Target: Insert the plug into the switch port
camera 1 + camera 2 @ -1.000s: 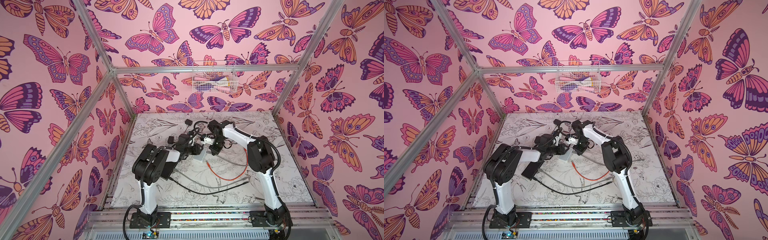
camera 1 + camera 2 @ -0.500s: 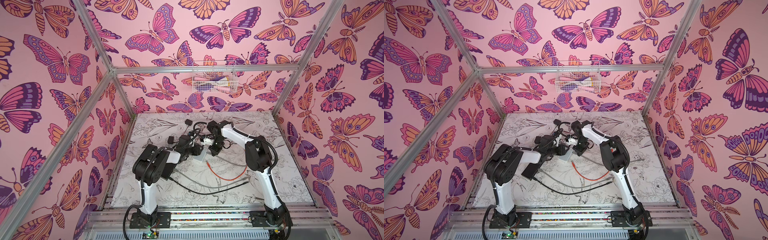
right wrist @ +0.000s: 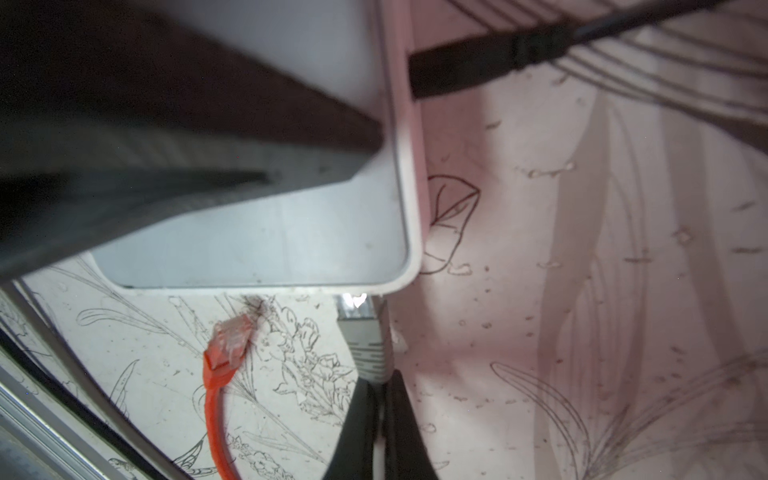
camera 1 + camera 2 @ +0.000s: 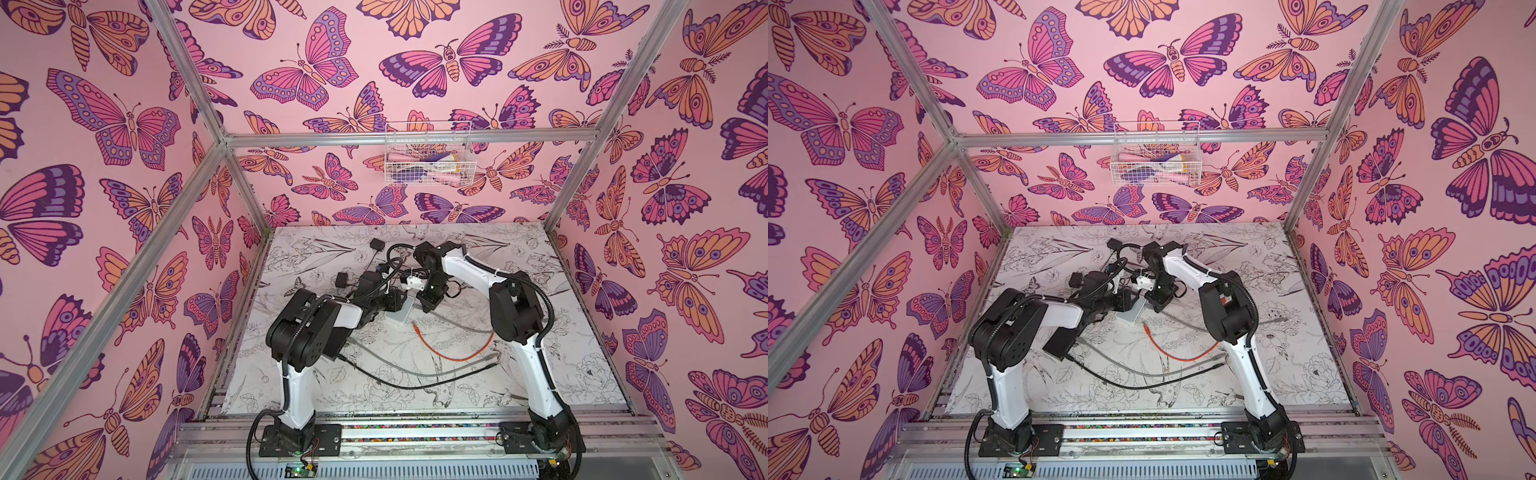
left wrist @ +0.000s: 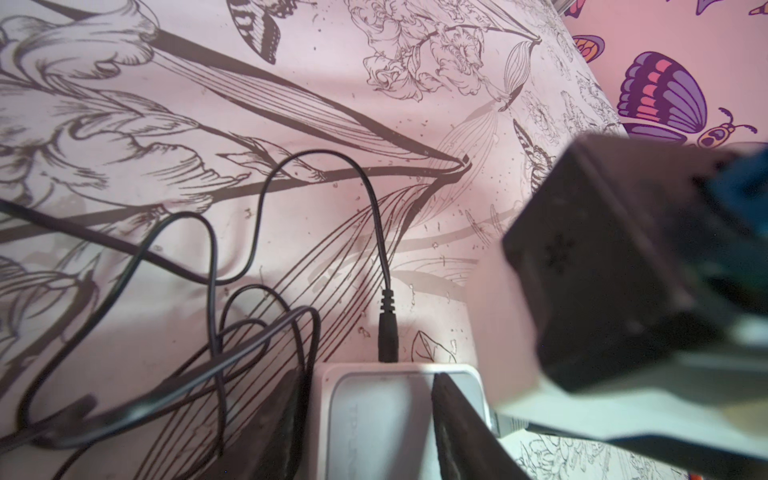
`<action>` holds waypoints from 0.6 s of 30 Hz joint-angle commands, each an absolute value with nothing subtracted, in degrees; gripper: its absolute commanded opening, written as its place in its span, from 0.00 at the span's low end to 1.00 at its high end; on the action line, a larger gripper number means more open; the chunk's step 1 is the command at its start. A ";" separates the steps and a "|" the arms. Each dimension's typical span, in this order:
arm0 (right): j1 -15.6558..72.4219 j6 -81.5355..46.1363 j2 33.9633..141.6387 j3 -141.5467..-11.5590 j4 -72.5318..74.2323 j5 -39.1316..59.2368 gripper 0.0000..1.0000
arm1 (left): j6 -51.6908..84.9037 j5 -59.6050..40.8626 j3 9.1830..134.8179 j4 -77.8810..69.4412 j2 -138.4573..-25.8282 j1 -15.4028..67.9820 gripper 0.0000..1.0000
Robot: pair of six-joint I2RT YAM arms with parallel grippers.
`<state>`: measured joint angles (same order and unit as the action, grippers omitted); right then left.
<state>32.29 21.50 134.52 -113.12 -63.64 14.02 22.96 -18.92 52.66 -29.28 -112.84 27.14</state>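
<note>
In a top view the switch (image 4: 400, 316) lies mid-table between left gripper (image 4: 390, 302) and right gripper (image 4: 424, 308), open mat (image 4: 573, 353) around; left wrist: jaws half apart, fingers (image 5: 457, 428) clamping the switch's sides; right wrist: grey plug (image 3: 360, 332) points lengthwise at the switch's edge, tip touching, pinched in closed jaws; orange plug (image 3: 230, 338) alongside.

A white wire basket (image 4: 391, 168) hung on the pink butterfly-patterned back wall (image 4: 332, 195). On the flower-printed table (image 4: 561, 332), an orange cable (image 3: 226, 349) and a long black cable (image 4: 407, 387) lay loose, curving near each other.
</note>
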 commanded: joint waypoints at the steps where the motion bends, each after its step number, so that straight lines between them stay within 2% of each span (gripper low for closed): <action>1: 35.16 19.70 135.85 -119.26 -39.02 24.15 0.00 | 23.90 -37.67 50.30 -26.07 -114.86 35.08 0.52; 18: 35.16 17.03 136.36 -120.88 -35.87 27.84 0.00 | 24.62 -40.19 48.65 -29.71 -115.84 35.77 0.51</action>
<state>32.29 17.80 136.20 -115.02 -64.53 14.70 22.98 -17.67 50.81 -33.41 -113.03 27.44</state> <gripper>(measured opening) 0.065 0.517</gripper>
